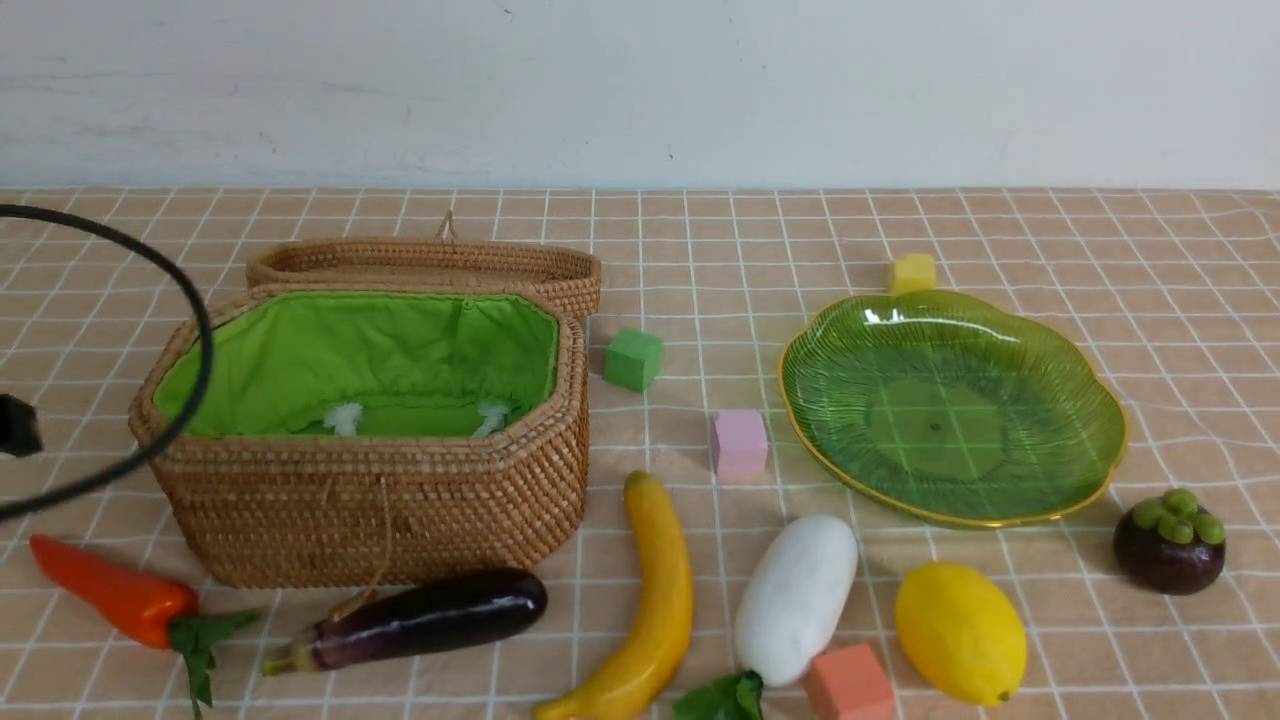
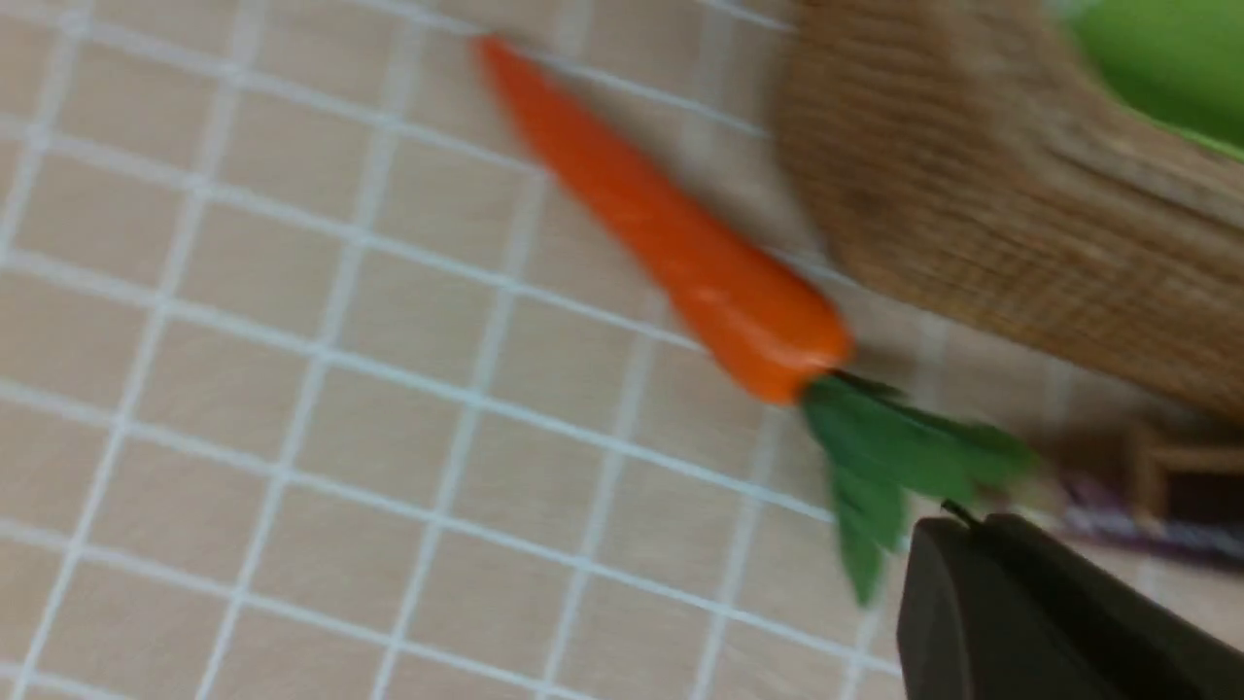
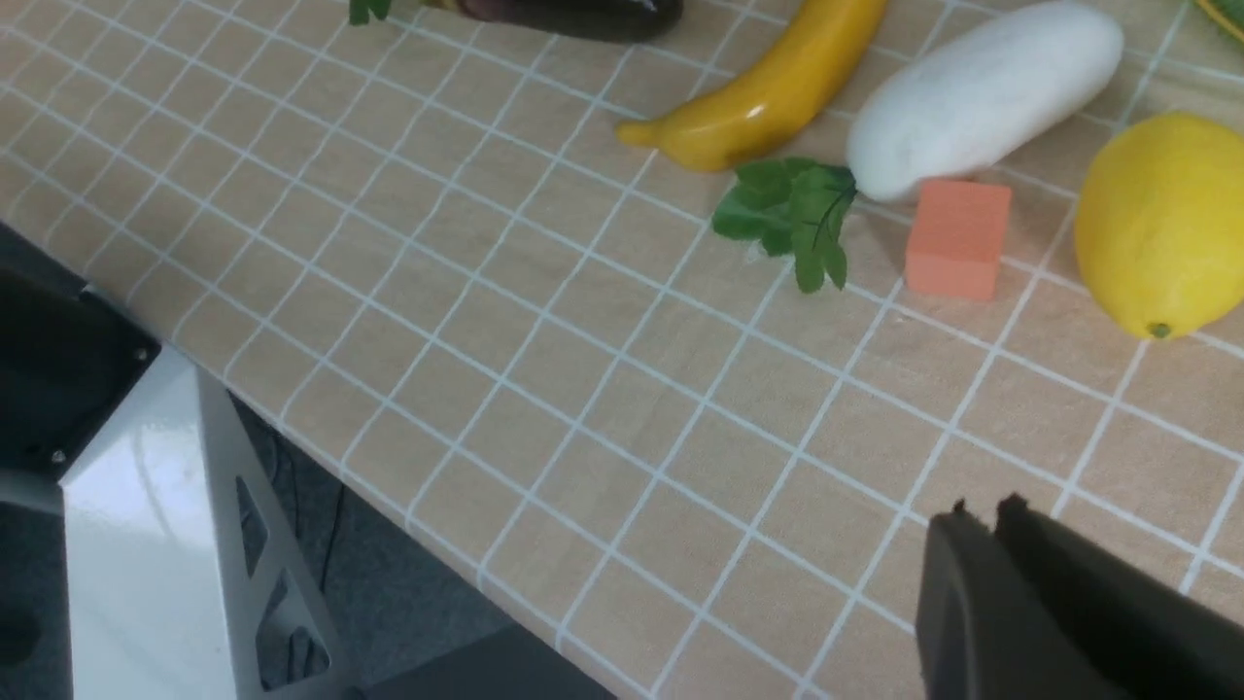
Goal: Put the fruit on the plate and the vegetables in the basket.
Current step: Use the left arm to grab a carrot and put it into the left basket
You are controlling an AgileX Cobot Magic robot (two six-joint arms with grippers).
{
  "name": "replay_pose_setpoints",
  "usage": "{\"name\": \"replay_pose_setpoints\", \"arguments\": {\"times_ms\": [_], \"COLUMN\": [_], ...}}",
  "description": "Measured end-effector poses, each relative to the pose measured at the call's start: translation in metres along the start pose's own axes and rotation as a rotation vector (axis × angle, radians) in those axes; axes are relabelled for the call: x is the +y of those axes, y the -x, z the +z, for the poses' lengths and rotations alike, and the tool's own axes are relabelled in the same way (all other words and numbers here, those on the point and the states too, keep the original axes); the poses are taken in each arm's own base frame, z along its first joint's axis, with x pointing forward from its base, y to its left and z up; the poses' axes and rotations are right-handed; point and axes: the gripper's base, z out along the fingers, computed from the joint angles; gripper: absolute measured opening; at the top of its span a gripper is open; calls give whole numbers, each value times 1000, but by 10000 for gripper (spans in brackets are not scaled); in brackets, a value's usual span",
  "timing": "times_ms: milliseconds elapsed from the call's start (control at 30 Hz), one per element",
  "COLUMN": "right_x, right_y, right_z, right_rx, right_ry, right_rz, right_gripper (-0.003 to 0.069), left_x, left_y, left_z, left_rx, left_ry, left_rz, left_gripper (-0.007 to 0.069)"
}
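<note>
Checked tablecloth (image 1: 700, 250) with basket (image 1: 380, 500), plate (image 1: 950, 420), carrot (image 1: 110, 595), eggplant (image 1: 430, 615), banana (image 1: 660, 600), radish (image 1: 797, 595), lemon (image 1: 960, 632), mangosteen (image 1: 1168, 545), foam cubes (image 1: 633, 359).

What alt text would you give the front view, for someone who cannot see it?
An open wicker basket and an empty green plate sit on a checked tablecloth. Nearer the camera lie a carrot, eggplant, banana, radish, lemon and mangosteen, with foam cubes scattered between.

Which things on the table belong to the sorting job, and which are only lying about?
Job: banana, lemon, mangosteen, carrot, eggplant, radish, green plate, wicker basket.
Lying about: green cube, pink cube, yellow cube, orange cube, black cable.
</note>
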Motion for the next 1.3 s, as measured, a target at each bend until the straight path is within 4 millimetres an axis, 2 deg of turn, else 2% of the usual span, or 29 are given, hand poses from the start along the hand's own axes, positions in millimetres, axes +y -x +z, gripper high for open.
{"name": "replay_pose_setpoints", "arguments": {"times_ms": [67, 167, 200, 233, 367, 400, 433, 467, 533, 600, 733, 867, 1000, 1033, 1067, 1300], "right_x": [0, -1, -2, -2, -3, -3, -4, -4, -4, -3, -1, 3, 4, 5, 5, 5], "right_y": [0, 0, 0, 0, 4, 4, 8, 8, 18, 25, 33, 40, 41, 41, 41, 41], "right_z": [0, 0, 0, 0, 0, 0, -1, -1, -5, -9, -15, -21, -22, -22, -22, -22], "right_rx": [-2, -2, -2, -2, -39, -42, -80, -81, -174, -237, -315, -364, -372, -373, -373, -373], "right_ry": [-5, -15, -17, -17, -36, -38, -54, -54, -70, -74, -79, -73, -65, -63, -63, -63], "right_rz": [-6, -9, -10, -10, -13, -13, -14, -15, -14, -12, -27, -59, -61, -61, -61, -61], "right_gripper": [58, 62, 64, 64, 67, 67, 67, 67, 69, 70, 71, 73, 76, 77, 78, 80], "left_x": [17, 26, 29, 30, 32, 32, 33, 32, 34, 36, 38, 41, 41, 41, 42, 40], "left_y": [12, 18, 20, 21, 28, 28, 30, 31, 32, 32, 32, 32, 33, 34, 34, 37], "left_z": [33, 62, 76, 77, 113, 114, 127, 128, 145, 156, 171, 182, 185, 186, 187, 181], "left_rx": [68, 120, 133, 133, 112, 111, 107, 101, 92, 84, 72, 53, 46, 46, 45, 53], "left_ry": [43, 67, 73, 73, 59, 58, 49, 45, 39, 42, 51, 56, 58, 58, 58, 61], "left_rz": [-108, -151, -167, -168, -243, -246, -278, -285, -321, -331, -338, -344, -344, -346, -346, -345], "left_gripper": [-12, 20, 64, 71, 287, 298, 385, 393, 481, 506, 504, 424, 299, 237, 211, 207]}}
